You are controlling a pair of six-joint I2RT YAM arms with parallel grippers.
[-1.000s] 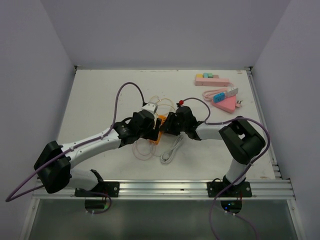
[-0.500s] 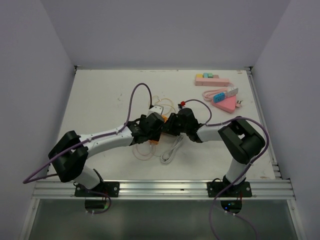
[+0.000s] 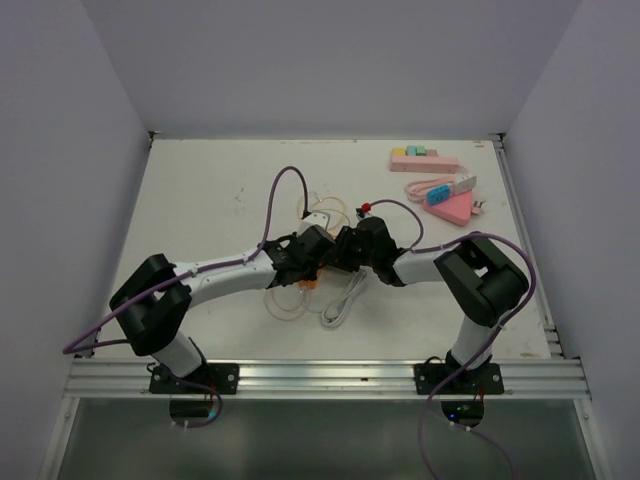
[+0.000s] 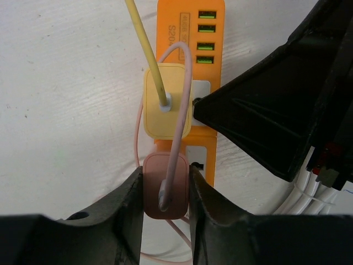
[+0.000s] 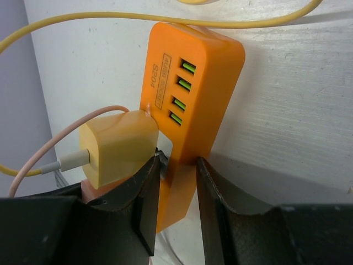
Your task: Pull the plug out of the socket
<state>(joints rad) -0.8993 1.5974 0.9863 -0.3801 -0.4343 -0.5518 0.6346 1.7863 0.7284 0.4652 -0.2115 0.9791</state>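
Observation:
The socket (image 4: 190,61) is an orange power strip with green USB ports, lying flat on the white table. Two plugs sit in it: a yellow one (image 4: 168,110) and, nearer my left wrist, the pink plug (image 4: 176,201) with a pink cable. My left gripper (image 4: 165,178) is shut on the pink plug, one finger against each side, and the plug still sits in the strip. My right gripper (image 5: 177,165) is shut on the long side of the socket (image 5: 198,83), beside the yellow plug (image 5: 118,143). From above, both grippers (image 3: 325,258) meet over the strip and hide most of it.
Thin yellow and pink cables loop (image 3: 285,300) around the strip, and a white cable bundle (image 3: 345,298) lies just in front of it. At the back right are pastel blocks (image 3: 424,158), another pink strip (image 3: 440,187) and a pink triangle (image 3: 450,208).
My left arm swung in toward the strip and its jaws closed onto the pink plug. The right gripper tightened slightly on the socket and stayed in place.

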